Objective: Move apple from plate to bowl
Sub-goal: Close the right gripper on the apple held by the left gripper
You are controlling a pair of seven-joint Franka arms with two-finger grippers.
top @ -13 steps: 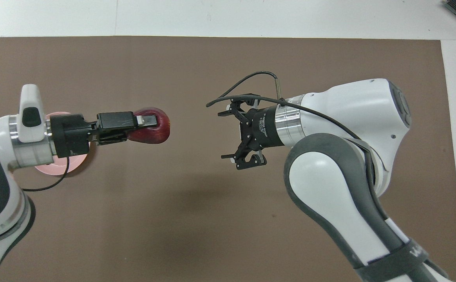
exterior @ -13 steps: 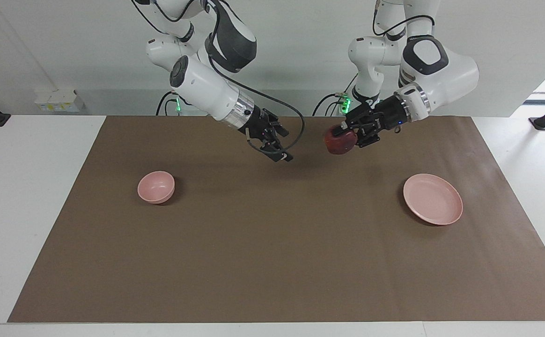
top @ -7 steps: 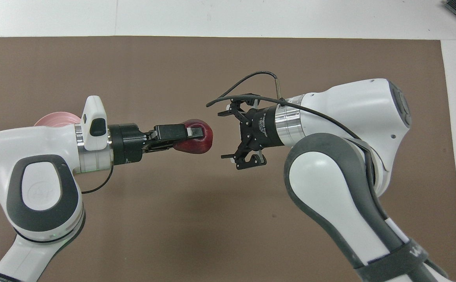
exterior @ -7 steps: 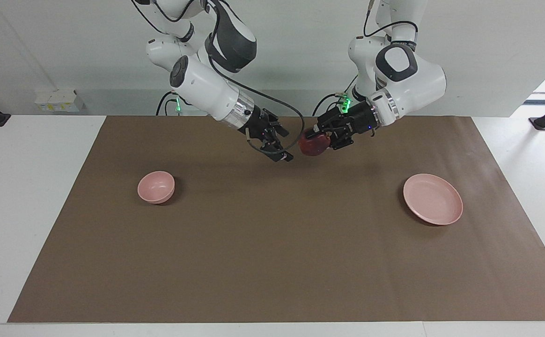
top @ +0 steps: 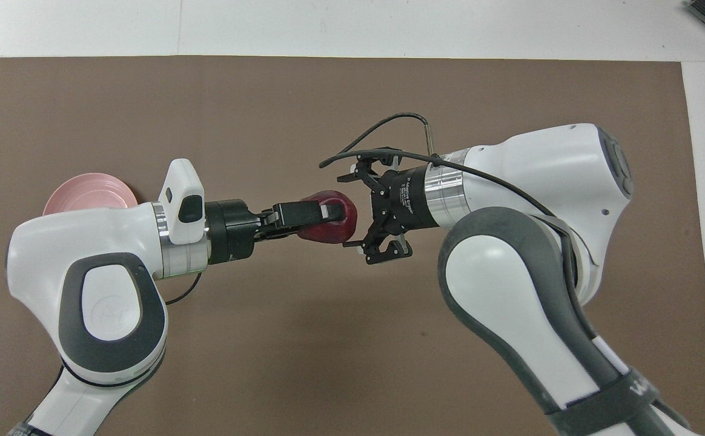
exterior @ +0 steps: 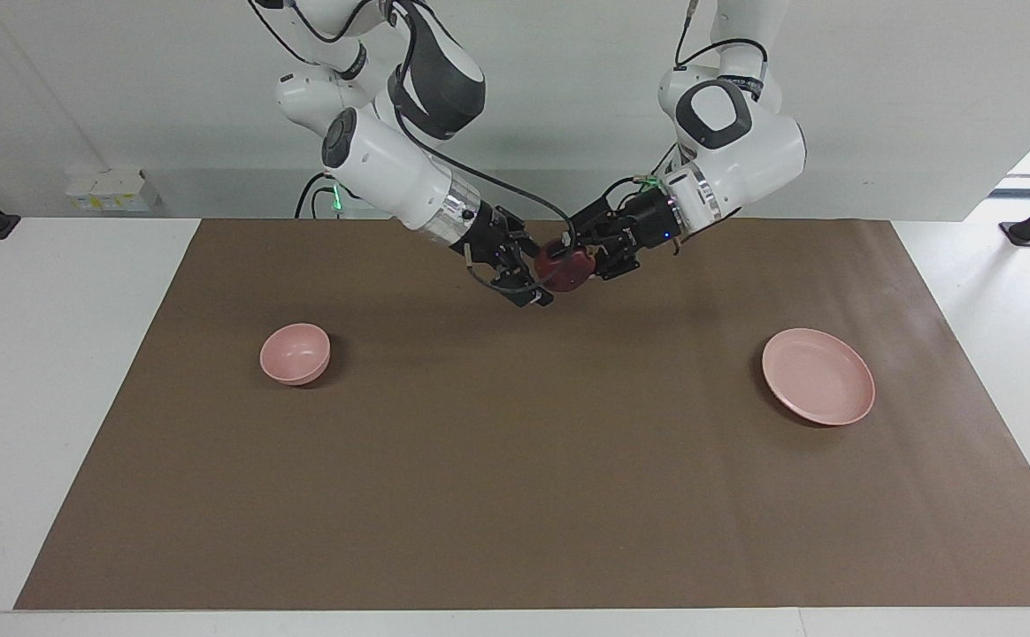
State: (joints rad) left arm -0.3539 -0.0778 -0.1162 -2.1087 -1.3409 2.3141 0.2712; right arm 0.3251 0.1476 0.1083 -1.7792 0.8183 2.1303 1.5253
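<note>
A: Item one, movement: the left pincer [exterior: 584, 259] had carried the apple [exterior: 563, 266] from near the plate's end toward mid-counter, until it lay between the fingers of the right pincer [exterior: 528, 270], which had stayed where it was.

B: Condition of each pincer?

A: Left pincer: clamped on the apple, held in the air over the brown mat [exterior: 515, 495]. Right pincer: fingers spread wide apart, one on either side of the fruit (whether they touched it could not be told).

B: Item two, the apple?

A: Dark red, off the plate, aloft over the middle of the mat, in the part nearer the robots.

B: Item three, the dishes?

A: Plate [exterior: 818, 376]: pale pink, flat, nothing on it, toward the left arm's end of the counter [exterior: 55, 354]. Bowl [exterior: 295, 353]: pale pink, deep, nothing in it, toward the right arm's end. The two stood well apart, with the pincers meeting over the mat between them.

B: Any further entries?

A: A black cable [top: 383, 124] looped above the right pincer's wrist.
</note>
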